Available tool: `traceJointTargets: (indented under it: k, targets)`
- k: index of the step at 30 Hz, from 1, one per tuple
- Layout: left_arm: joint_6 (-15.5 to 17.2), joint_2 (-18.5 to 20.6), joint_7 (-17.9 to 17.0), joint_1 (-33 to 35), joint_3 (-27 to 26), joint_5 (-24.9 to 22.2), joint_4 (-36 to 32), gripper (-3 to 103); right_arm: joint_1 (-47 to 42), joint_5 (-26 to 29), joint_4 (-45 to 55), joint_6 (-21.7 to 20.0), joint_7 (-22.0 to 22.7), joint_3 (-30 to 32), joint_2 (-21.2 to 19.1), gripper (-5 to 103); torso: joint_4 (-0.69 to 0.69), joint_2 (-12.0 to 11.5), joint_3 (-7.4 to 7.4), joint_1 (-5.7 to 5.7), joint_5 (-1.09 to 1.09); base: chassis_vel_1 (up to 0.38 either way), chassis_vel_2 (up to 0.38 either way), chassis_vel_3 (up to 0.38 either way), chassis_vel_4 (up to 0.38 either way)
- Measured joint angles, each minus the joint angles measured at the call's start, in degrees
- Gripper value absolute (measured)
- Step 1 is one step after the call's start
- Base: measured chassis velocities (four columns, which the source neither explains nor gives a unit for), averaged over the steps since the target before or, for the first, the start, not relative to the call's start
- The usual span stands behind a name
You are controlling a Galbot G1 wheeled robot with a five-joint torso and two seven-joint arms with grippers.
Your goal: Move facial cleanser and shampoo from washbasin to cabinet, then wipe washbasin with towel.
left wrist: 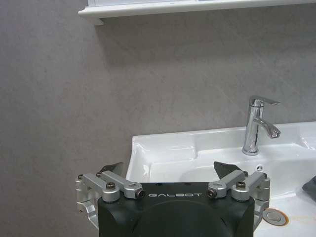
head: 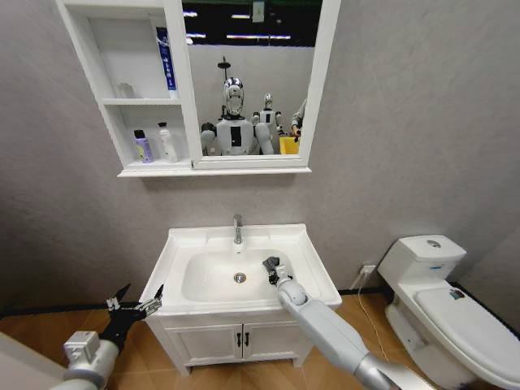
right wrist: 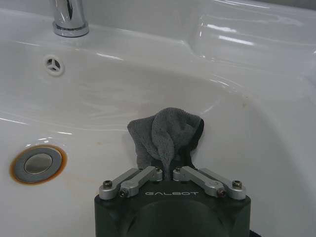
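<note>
The white washbasin (head: pixel 317 280) stands below the cabinet (head: pixel 81 57) and its mirror. My right gripper (head: pixel 272 266) is down in the bowl, right of the drain (head: pixel 240 278), shut on the dark grey towel (right wrist: pixel 165 134), which presses against the bowl's wall. In the right wrist view my right gripper (right wrist: pixel 170 167) pinches the towel's bunched end. A purple bottle (head: pixel 143 147) and a white bottle (head: pixel 166 144) stand on the cabinet's lowest shelf, a blue tube (head: pixel 165 58) on the top one; which are the facial cleanser and shampoo I cannot tell. My left gripper (head: pixel 135 304) hangs open left of the basin.
A chrome tap (head: pixel 237 229) rises at the basin's back edge. A white toilet (head: pixel 443 301) stands to the right. The vanity with black handles (head: pixel 240 341) sits under the basin. Grey wall lies behind, wooden floor below.
</note>
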Motion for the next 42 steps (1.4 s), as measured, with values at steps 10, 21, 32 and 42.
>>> traceJointTargets:
  k: [10, 21, 32, 42]
  targets:
    - [0.0, 0.0, 0.0, 0.0, 0.0, 0.0, 0.0, 100, 3.0, 3.9, -6.3, 0.1, -2.7, -1.3, 5.6, 4, 0.01, 0.0, 0.00, 0.00, 0.00, 0.000, 0.000, 0.000, 0.000]
    - [0.0, 0.0, 0.0, 0.0, 0.0, 0.0, 0.0, 100, 5.7, 10.3, -12.0, 0.3, -6.8, -1.8, 9.9, 4, 0.00, 0.0, 0.00, 0.00, 0.00, 0.000, 0.000, 0.000, 0.000]
    - [0.0, 0.0, 0.0, 0.0, 0.0, 0.0, 0.0, 100, 6.6, 13.9, -12.9, 5.3, -14.0, -3.0, 13.5, 4, 0.01, 0.0, 0.01, 0.00, 0.01, 0.000, 0.000, 0.000, 0.000]
    - [0.0, 0.0, 0.0, 0.0, 0.0, 0.0, 0.0, 100, 6.4, 12.1, -15.5, 5.7, -13.6, -2.7, 14.9, 4, 0.01, 0.0, 0.00, 0.00, 0.01, 0.000, 0.000, 0.000, 0.000]
